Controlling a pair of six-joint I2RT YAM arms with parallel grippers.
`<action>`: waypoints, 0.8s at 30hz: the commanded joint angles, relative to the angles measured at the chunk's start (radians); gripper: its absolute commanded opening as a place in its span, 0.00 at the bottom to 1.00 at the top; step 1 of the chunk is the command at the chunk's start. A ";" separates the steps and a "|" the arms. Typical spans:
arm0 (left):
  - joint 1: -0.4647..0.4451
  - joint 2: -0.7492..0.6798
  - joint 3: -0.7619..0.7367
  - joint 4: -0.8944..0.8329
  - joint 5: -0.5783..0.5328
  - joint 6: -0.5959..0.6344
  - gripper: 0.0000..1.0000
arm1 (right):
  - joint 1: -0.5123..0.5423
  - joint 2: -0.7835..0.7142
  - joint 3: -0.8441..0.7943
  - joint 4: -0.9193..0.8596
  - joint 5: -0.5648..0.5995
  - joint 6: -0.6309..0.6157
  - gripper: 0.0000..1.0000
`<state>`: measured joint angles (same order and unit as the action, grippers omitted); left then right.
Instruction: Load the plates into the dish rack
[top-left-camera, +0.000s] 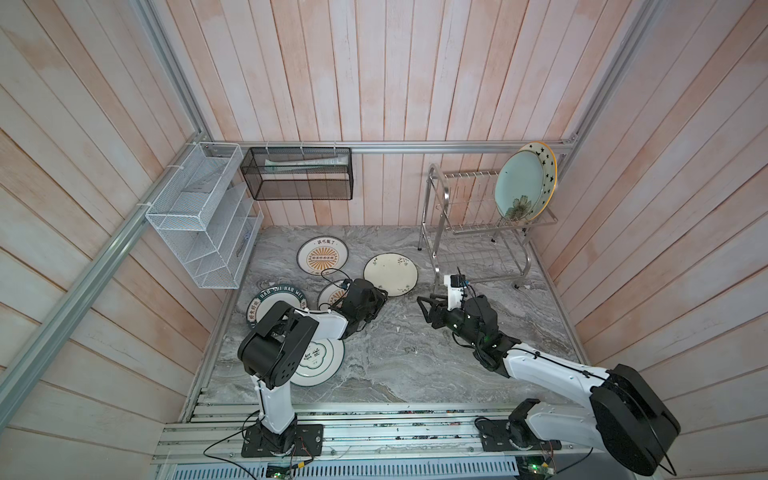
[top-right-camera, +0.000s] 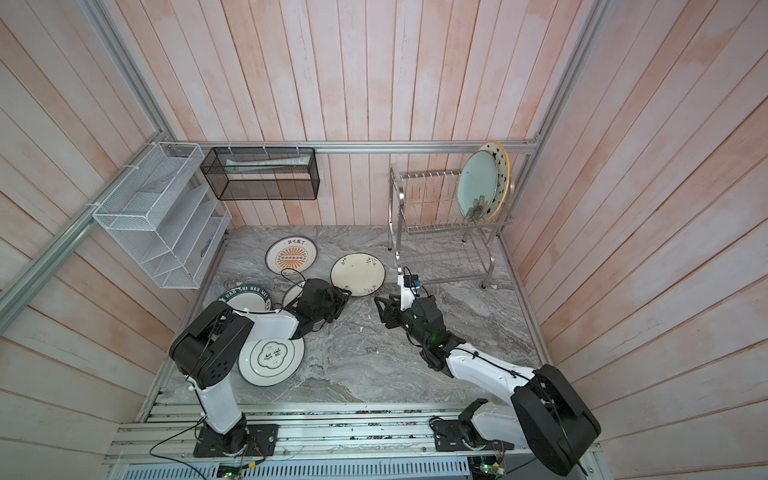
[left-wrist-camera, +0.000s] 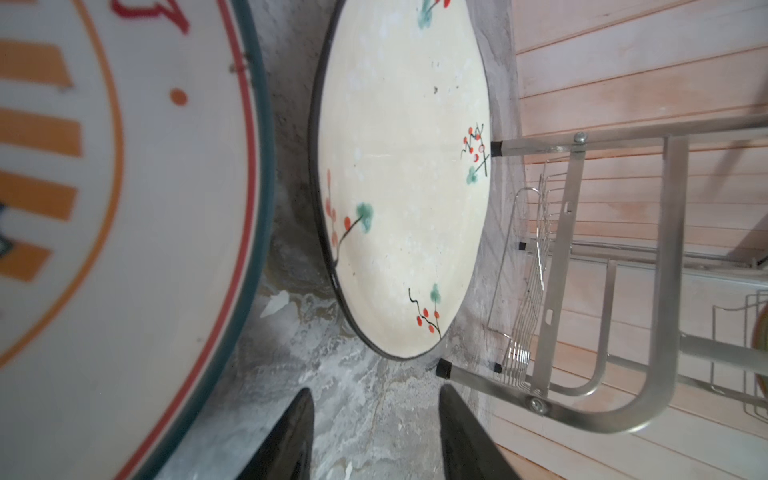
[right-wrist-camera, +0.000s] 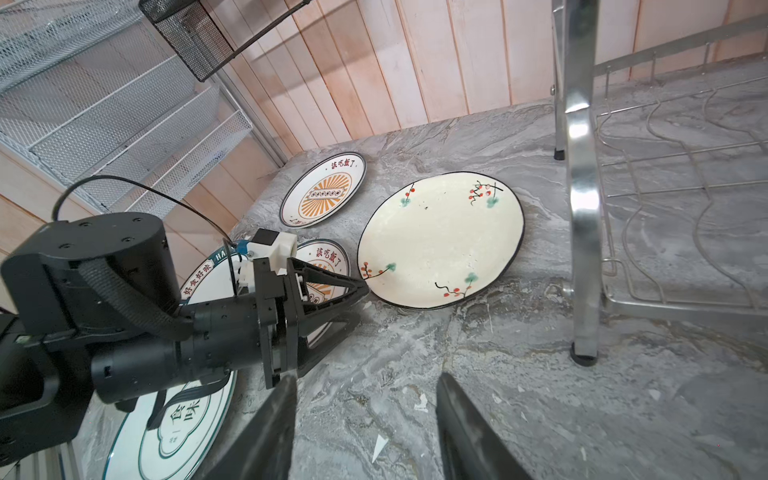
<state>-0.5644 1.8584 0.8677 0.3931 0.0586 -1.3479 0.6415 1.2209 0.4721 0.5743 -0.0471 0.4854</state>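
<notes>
Pink plank walls, grey marbled tabletop (top-left-camera: 395, 365). Step in hand, as I read it: picking up the cream plate (top-left-camera: 391, 274), which lies flat near centre.

- Left hand (top-left-camera: 380, 300) sits low at that plate's 7 o'clock rim, fingers parted, nothing between them. Touching or just short: cannot tell.
- Right hand (top-left-camera: 424, 309) hovers off its 5 o'clock, also parted and empty.
- A flat plate gives little to pinch. Probably best to tip the rim with the left so the right can close across the edge, then stand it upright for the prongs.
- Mind the near sunburst plate (top-left-camera: 328, 296) under the left wrist.

Containers:
- White mesh shelf (top-left-camera: 199, 216), 10 o'clock: contents unclear.
- Black mesh box (top-left-camera: 297, 174), 11 o'clock: something pale and paper-like inside.
- Dish rack (top-left-camera: 478, 230), 2 o'clock: the upper tier holds the pale-blue plate (top-left-camera: 519, 185) and the starred plate (top-left-camera: 549, 164) on edge at its right end. The lower tier is bare.
</notes>
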 joint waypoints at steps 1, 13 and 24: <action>-0.009 0.035 0.053 -0.014 -0.036 -0.018 0.49 | -0.015 -0.039 -0.025 0.002 -0.009 -0.011 0.55; -0.039 0.097 0.124 -0.071 -0.134 -0.076 0.48 | -0.087 -0.098 -0.093 0.036 -0.076 0.010 0.55; -0.050 0.138 0.162 -0.117 -0.169 -0.106 0.37 | -0.111 -0.124 -0.111 0.037 -0.099 0.001 0.55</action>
<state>-0.6090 1.9736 1.0027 0.3157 -0.0761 -1.4391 0.5392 1.1122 0.3779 0.5949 -0.1276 0.4934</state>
